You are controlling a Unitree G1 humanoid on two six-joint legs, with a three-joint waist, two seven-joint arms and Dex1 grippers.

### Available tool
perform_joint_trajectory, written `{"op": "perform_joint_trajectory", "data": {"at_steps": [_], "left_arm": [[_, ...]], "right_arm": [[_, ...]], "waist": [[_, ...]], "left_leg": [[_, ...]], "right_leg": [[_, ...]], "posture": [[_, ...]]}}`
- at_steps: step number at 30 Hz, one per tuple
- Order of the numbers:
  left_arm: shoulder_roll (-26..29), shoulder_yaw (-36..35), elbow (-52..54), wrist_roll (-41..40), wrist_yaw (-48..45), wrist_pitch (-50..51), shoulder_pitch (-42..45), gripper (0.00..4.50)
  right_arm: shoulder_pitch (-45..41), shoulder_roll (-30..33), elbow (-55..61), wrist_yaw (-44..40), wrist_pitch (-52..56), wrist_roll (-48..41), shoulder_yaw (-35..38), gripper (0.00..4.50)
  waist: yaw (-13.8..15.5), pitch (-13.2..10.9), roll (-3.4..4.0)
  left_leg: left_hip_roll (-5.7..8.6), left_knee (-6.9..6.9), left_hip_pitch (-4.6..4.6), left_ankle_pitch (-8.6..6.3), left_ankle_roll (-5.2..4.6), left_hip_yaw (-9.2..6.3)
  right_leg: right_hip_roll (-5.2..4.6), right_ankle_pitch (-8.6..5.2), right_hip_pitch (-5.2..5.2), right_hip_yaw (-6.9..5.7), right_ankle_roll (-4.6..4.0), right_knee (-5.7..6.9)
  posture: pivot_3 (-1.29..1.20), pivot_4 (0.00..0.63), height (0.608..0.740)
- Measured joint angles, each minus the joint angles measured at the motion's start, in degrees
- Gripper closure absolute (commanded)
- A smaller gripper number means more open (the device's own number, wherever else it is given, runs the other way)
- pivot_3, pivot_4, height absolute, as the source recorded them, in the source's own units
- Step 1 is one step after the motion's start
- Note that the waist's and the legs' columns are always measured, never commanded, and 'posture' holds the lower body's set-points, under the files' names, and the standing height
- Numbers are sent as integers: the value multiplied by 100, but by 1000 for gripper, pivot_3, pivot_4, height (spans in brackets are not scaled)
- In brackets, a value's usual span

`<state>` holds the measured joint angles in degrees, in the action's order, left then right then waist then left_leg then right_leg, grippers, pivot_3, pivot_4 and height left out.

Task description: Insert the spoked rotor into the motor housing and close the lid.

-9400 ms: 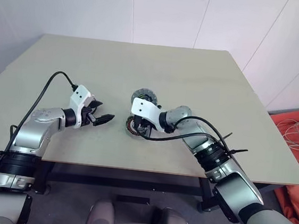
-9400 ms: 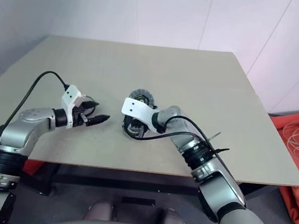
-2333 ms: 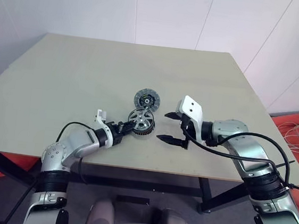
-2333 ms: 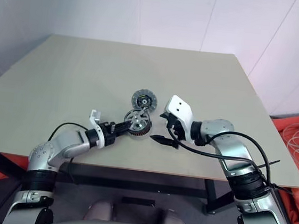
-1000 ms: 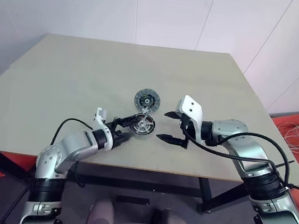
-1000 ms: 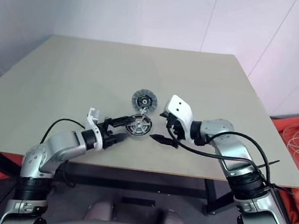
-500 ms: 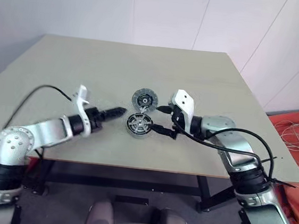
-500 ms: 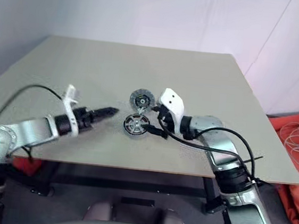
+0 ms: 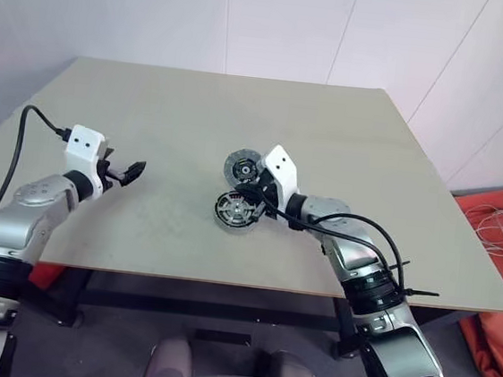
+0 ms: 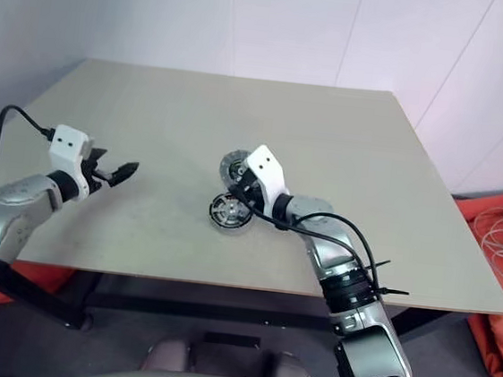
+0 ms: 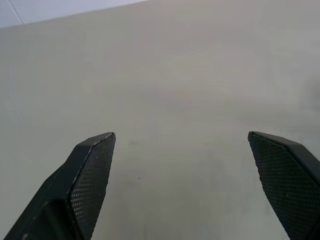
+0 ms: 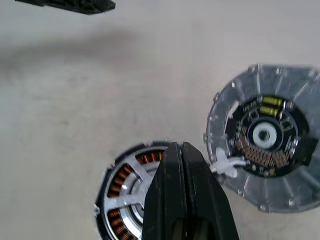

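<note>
White walls stand behind the beige tabletop [image 9: 329,134]. At its middle the spoked rotor [image 12: 131,197] already sits in the motor housing [image 9: 235,212], and the lid [image 12: 266,135] lies just beside it. The right end effector [image 12: 183,155] hovers over them, pressed together and holding nothing; the left end effector [image 11: 185,150] is spread wide, well apart. Closing the lid seems next, so the right fingers must open first. How deep the rotor sits is hidden.

The left end effector [image 9: 133,171] now hovers open near the table's left edge, while the right end effector [image 12: 182,150] is pinched closed over the motor housing [image 9: 236,211], spoked rotor [image 12: 131,176] seated inside.
</note>
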<state>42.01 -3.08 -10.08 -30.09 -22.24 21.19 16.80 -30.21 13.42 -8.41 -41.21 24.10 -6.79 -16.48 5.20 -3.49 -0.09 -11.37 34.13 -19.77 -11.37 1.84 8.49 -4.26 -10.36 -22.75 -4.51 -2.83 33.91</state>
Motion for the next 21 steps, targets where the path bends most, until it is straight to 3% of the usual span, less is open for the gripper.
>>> {"op": "perform_joint_trajectory", "data": {"at_steps": [5, 21], "left_arm": [[-396, -188, 155, 5, -99, 158, -6, 0], [-656, -524, 378, 246, -250, 584, -32, 0]], "right_arm": [[-17, -129, -268, 5, -232, 15, 1, 4480], [-30, -103, -1252, -358, -1220, 433, -267, 4480]], "waist": [[-22, -1, 1], [-125, -1, 3]], "left_leg": [[-4, -1, 4, 1, 2, 2], [-3, -1, 71, 1, 1, -1]], "right_leg": [[1, 5, -2, 0, -9, 7], [0, 1, 63, 1, -8, -12]], "posture": [[0, 0, 740], [0, 0, 740]]}}
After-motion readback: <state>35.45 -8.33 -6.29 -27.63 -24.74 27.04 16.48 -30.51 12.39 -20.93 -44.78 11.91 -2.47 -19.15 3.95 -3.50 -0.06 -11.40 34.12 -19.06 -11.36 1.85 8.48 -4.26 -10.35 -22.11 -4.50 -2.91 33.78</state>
